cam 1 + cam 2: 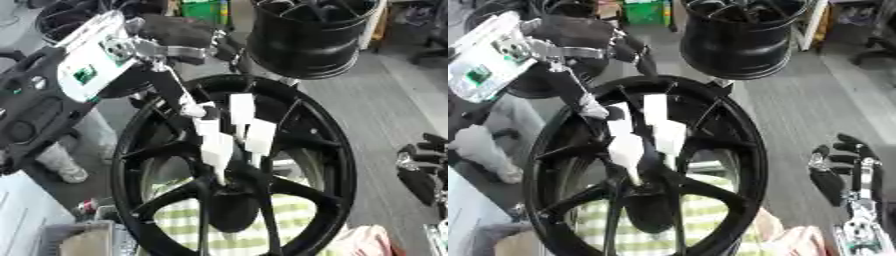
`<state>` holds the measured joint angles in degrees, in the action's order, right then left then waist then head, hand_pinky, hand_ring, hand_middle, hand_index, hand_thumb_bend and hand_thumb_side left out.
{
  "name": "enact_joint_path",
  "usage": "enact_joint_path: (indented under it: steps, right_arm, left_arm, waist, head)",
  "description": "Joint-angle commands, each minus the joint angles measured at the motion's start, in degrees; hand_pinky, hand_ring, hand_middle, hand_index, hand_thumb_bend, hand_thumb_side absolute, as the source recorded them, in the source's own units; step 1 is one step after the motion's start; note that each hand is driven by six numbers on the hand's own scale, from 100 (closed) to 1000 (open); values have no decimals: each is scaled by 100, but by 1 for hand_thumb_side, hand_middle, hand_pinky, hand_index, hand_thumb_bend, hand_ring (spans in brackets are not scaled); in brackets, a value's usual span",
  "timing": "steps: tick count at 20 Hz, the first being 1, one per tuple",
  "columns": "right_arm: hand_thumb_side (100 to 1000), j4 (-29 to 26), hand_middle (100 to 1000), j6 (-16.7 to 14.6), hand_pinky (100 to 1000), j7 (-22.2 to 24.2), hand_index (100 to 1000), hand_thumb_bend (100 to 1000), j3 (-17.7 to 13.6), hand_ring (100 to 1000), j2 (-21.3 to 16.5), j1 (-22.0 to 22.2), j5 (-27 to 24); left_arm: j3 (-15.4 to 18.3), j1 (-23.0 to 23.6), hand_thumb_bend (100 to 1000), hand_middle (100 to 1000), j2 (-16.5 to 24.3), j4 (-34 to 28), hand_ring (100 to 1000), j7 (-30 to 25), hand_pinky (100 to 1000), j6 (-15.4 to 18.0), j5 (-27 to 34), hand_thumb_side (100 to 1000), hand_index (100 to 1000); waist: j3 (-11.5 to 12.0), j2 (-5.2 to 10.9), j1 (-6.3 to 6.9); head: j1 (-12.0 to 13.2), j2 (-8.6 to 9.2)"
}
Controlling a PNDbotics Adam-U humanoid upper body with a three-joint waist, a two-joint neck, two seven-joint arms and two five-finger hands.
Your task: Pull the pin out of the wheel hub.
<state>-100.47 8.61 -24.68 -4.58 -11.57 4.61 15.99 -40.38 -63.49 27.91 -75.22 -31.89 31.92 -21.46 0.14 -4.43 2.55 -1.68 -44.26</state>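
Note:
A large black spoked wheel hub (pixel 319 150) lies flat, face up, in the middle of both views. My left arm comes in from the upper left, and my left hand (pixel 229 131), with black fingers, hangs down over the spokes just above the hub's centre (pixel 229 197). Its fingers are spread apart, one of them at the leftmost of four white block-headed pins. My right hand (pixel 843 167) rests at the lower right, black fingers up and relaxed, well clear of the wheel.
A second black rim (pixel 306 37) stands behind, at the top. A green-and-white checked cloth (pixel 241 227) lies under the wheel. A white box (pixel 26 210) sits at the lower left, something pink (pixel 367 240) at the lower right. Grey floor stretches to the right.

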Motion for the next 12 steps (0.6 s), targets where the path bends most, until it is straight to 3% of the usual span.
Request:
enact_joint_path:
  steps: [1, 12]
  right_arm:
    - [176, -62, 668, -22, 577, -4, 795, 100, -29, 637, -141, -19, 35]
    - [179, -54, 667, -32, 577, -3, 795, 100, -36, 637, -156, -22, 36]
  left_arm:
    - [20, -49, 438, 771, 261, -38, 744, -2008, 774, 2005, -232, 301, 843]
    - [26, 112, 432, 763, 476, 111, 760, -2008, 783, 2005, -365, 276, 826]
  waist:
    - [16, 75, -7]
    - [45, 84, 6]
  head:
    - [3, 15]
    - [-13, 15]
